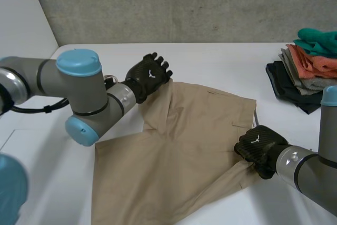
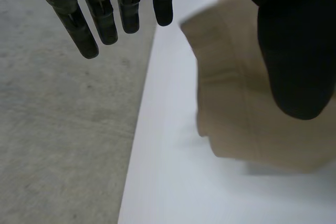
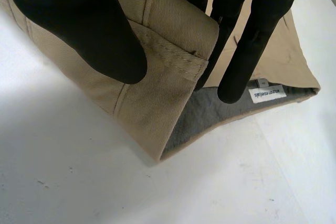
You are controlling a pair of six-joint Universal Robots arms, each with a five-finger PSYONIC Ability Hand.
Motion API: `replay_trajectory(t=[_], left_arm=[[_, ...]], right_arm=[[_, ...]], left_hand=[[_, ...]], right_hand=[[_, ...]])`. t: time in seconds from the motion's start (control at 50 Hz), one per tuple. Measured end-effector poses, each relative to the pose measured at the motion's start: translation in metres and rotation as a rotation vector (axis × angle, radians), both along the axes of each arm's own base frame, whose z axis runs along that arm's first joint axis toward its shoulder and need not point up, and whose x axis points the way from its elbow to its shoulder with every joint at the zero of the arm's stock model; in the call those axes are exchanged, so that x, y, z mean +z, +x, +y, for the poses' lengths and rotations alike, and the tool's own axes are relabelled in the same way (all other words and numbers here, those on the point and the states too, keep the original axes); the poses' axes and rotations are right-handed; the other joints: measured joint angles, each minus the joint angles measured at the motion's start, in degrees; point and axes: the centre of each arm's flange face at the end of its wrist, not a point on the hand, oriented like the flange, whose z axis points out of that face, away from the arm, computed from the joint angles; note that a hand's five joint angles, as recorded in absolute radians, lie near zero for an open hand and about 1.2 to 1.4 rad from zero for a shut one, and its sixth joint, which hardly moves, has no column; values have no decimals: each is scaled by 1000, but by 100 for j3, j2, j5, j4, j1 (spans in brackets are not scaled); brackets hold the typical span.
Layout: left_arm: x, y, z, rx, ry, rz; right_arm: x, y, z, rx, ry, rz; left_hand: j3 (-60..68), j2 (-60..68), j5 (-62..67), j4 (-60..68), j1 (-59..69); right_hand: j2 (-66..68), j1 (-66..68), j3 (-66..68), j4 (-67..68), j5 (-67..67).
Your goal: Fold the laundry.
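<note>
Khaki garment (image 1: 174,156): right hand (image 1: 260,143) fingers (image 3: 252,45) and thumb pinch its folded waistband edge, near the label (image 3: 266,94). Left hand (image 1: 150,75) fingers (image 2: 102,17) straight, spread, holding nothing, at the garment's far corner. Garment lies spread on white counter (image 1: 221,61); folded clothes stack (image 1: 308,72) well apart from it.

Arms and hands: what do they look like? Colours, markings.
The left arm and right arm are thick grey tubes, with rounded joints closed by light-blue caps and a silver ring at each wrist. The left hand and right hand are black, weave-textured shells, each with a small white mark on its back.
</note>
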Motion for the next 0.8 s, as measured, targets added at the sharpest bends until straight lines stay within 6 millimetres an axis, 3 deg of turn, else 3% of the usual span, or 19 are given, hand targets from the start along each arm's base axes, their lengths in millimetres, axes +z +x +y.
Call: replay_trajectory(t=[0.06,0.16,0.22,0.26,0.28,0.44,0.54,0.66,0.8], left_arm=[[-15,-1,-6,-45,6,-14],[-31,-4,-6,-123,32,-11],[-35,-5,-4,-149,42,-6],[-35,-6,-3,-153,44,-4],[-36,-6,-3,-152,45,-4],[-31,5,-14,21,-8,-13],[-17,31,-21,206,-44,-23],[-10,59,-12,323,-25,-50],[-14,77,2,412,20,-81]], right_arm=[[-3,0,-1,-1,3,1],[-8,1,-3,-3,7,5],[-11,1,-4,-4,11,8],[-12,1,-5,-4,13,9],[-13,1,-5,-4,14,10],[-14,1,-7,-5,15,10],[-12,2,-8,-5,5,2],[-9,4,-12,-19,-19,-27],[-7,6,-16,-54,-15,-76]], left_hand=[[32,61,136,99,60],[941,943,1004,988,1206],[3534,3550,3547,3582,3972],[3959,3983,3976,4013,4380],[4922,4943,4931,4984,5153],[5332,5359,5185,5404,5176],[5333,5359,5185,5420,5176],[5334,5361,5184,5422,5176],[5334,5365,5185,5422,5176]], right_hand=[[0,0,0,0,0],[0,0,0,0,0],[0,0,0,0,0],[0,0,0,0,0],[0,0,0,0,0],[0,0,0,0,0],[0,0,0,0,0],[0,0,0,0,0],[0,0,0,0,0]])
